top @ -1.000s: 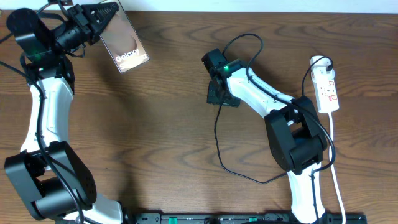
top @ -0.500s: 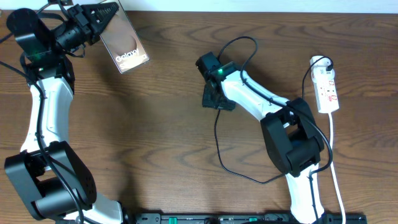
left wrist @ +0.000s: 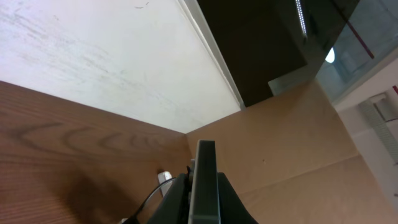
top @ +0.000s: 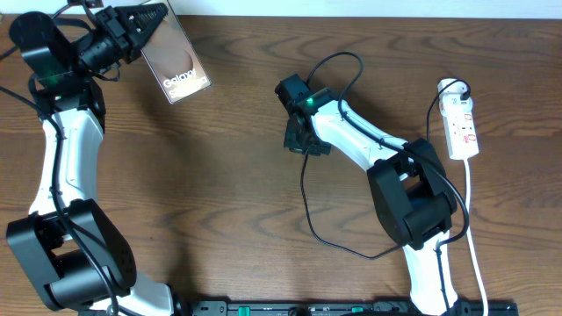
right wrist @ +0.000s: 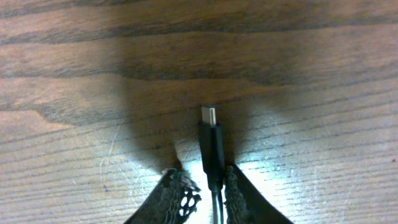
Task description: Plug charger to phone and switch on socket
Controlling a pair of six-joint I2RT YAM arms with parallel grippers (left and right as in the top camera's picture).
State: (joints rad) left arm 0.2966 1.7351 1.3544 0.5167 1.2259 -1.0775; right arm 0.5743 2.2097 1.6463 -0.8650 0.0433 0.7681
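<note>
My left gripper (top: 147,17) is shut on the phone (top: 178,63), a brown slab with white "Galaxy" lettering, and holds it raised and tilted at the far left. In the left wrist view the phone's thin edge (left wrist: 205,177) stands between the fingers (left wrist: 204,198). My right gripper (top: 297,140) is at the table's middle, closing on the charger (top: 304,189). In the right wrist view the charger's plug tip (right wrist: 209,116) sticks out forward between the fingers (right wrist: 203,173), just above the wood. The white socket (top: 462,125) lies at the far right, apart from both grippers.
The charger's thin cable loops across the table in front of the right arm's base (top: 420,197). A white lead (top: 472,246) runs from the socket toward the front edge. A white wall (left wrist: 81,62) and a brown board (left wrist: 292,143) stand beyond the table.
My right gripper has moved a little left and toward the front, closing on the charger, and the cable loop followed. The left arm and the phone have not moved.
</note>
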